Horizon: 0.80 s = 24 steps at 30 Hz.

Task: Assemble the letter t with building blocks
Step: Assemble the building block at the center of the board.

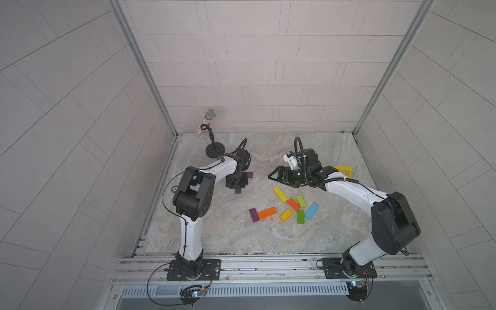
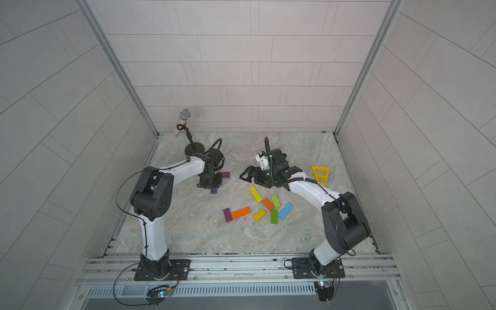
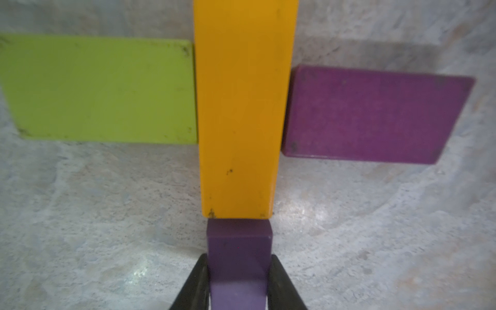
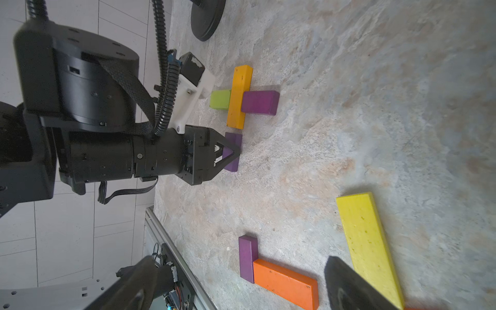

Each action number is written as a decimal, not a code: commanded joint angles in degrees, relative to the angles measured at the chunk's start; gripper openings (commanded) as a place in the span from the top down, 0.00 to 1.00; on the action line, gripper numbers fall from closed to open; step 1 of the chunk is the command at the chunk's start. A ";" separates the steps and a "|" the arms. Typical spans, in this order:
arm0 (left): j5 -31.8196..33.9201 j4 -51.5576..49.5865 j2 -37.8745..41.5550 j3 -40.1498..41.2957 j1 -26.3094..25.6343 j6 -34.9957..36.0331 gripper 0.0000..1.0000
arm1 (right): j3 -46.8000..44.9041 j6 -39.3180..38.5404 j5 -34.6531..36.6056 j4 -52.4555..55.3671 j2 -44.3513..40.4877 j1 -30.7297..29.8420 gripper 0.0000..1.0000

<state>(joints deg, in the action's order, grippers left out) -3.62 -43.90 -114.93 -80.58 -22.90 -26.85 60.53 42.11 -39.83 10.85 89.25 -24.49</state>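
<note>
My left gripper [image 3: 239, 257] is shut on a purple block [image 3: 239, 241] that lies on the table, one end against the end of a long amber block [image 3: 241, 107]. A lime block [image 3: 99, 91] and another purple block [image 3: 375, 115] flank the amber one as a crossbar. In the right wrist view the same cross [image 4: 239, 96] lies just beyond the left gripper [image 4: 233, 154]. In both top views the left arm hides most of it; only purple ends [image 1: 238, 190] show. My right gripper [image 1: 302, 177] hovers open and empty above the loose blocks [image 1: 293, 204].
A purple block [image 1: 254, 215] and an orange one [image 1: 267, 212] form an L near the middle. Yellow [image 1: 280, 194], lime, green and light blue [image 1: 312, 210] blocks lie scattered to its right. A yellow triangular frame [image 1: 345, 171] sits at the right and a microphone stand [image 1: 214, 150] at the back left.
</note>
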 commanded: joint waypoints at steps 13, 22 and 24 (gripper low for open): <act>0.85 -2.59 -1.90 -2.39 1.01 1.71 0.87 | 1.17 -0.01 -0.24 -0.48 0.22 0.54 0.00; 0.24 -2.84 -2.49 -3.01 1.14 2.06 0.87 | 1.03 0.04 -0.51 -0.48 0.31 0.60 0.00; 0.19 -2.95 -2.58 -3.10 1.10 2.08 0.87 | 1.06 -0.01 -0.50 -0.41 0.31 0.60 0.00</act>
<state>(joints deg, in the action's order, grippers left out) -3.64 -44.99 -116.18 -82.43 -22.13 -25.85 60.53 42.09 -40.07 10.85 89.32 -24.03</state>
